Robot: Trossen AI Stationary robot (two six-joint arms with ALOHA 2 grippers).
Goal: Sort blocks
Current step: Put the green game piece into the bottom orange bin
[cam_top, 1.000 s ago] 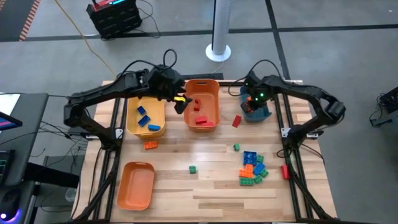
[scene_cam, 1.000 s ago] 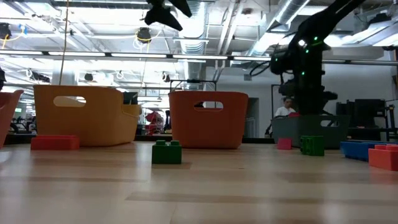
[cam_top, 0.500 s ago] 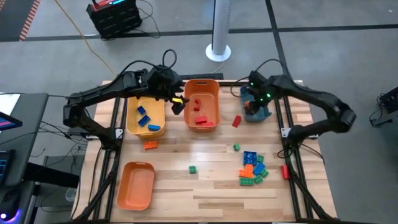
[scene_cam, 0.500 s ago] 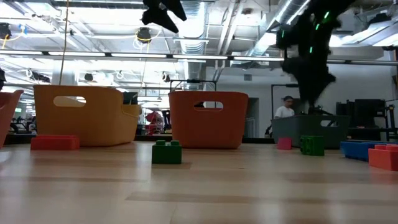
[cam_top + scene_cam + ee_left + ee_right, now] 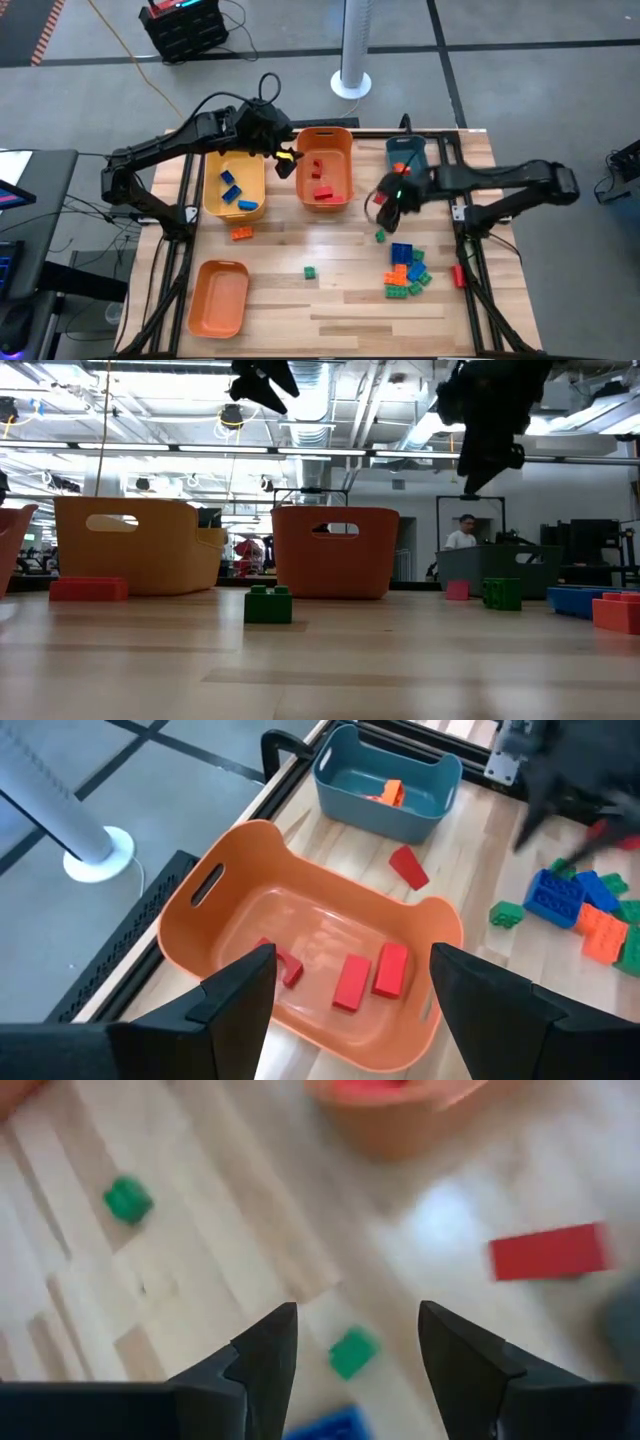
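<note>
Loose blocks lie on the table: a pile of blue, orange and green ones (image 5: 405, 270), a green one (image 5: 380, 236), another green one (image 5: 310, 271), an orange one (image 5: 241, 233) and two red ones (image 5: 407, 867). My right gripper (image 5: 383, 207) hangs open above the table between the orange bin (image 5: 325, 165) and the pile. In the right wrist view my right gripper (image 5: 360, 1370) has the green block (image 5: 352, 1352) below its gap, untouched. My left gripper (image 5: 350, 1010) hovers open and empty over the orange bin (image 5: 200, 920), which holds red blocks.
A yellow bin (image 5: 235, 185) with blue blocks stands at the far left. A teal bin (image 5: 405, 155) with an orange block stands at the far right. A second orange bin (image 5: 220, 297) sits near the front left. Bare wood lies along the front edge.
My right gripper has risen out of the teal bin and swung toward the table's left and near side. It now hangs over the loose red and green blocks beside the orange bin. The blocks on the table lie as before.
</note>
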